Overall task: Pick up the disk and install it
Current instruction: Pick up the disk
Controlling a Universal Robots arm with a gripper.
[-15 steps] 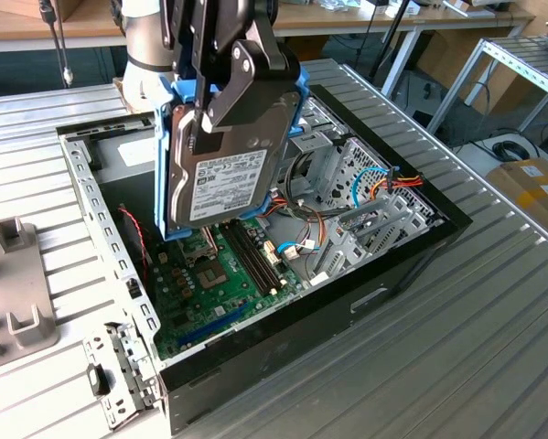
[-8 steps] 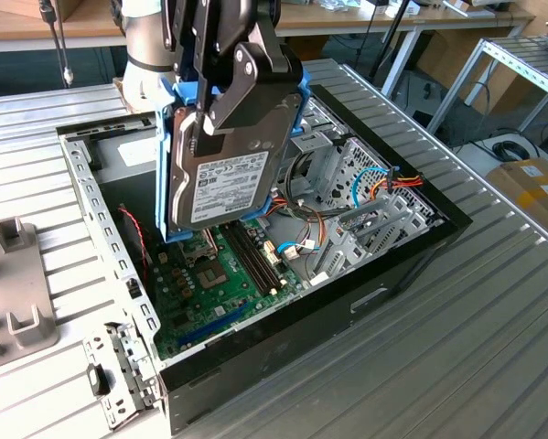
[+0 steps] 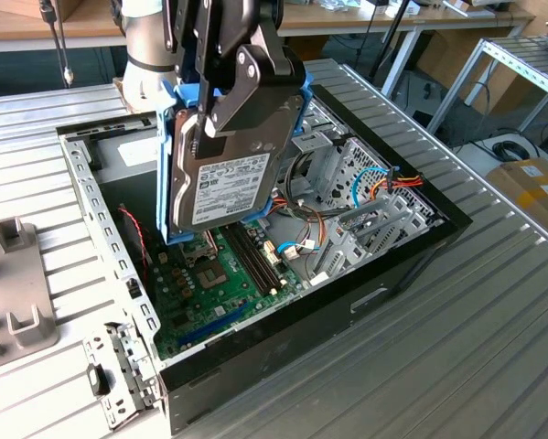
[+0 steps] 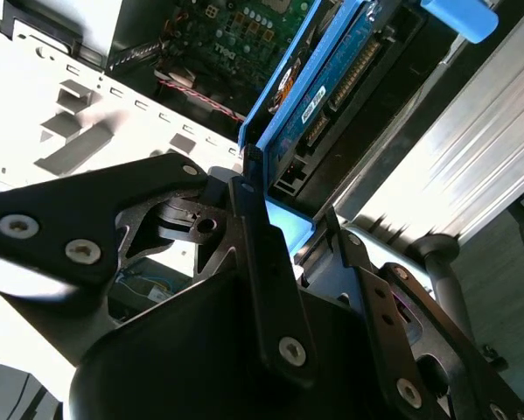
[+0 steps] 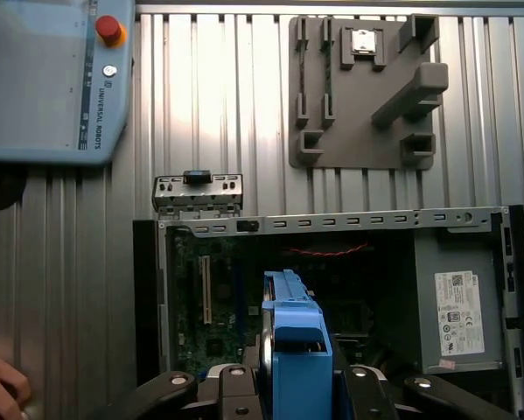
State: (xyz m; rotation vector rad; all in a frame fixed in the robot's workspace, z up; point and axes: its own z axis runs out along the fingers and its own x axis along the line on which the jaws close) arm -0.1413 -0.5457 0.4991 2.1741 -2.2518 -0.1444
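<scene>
Silver-metal disk, blue-framed, above the open black computer case.
Black gripper clamps its flat faces, near upright, likely for edgewise entry.

Three cameras, one gripper
We view the gripper obliquely from above, off-arm; both wrist views sit close behind it, sharing the disk and the case beyond it.

A ribbed grey metal worktop lies under uneven light. Behind it runs a long wooden bench. A metal rack and a cardboard box stand at the exterior view's right.
</scene>
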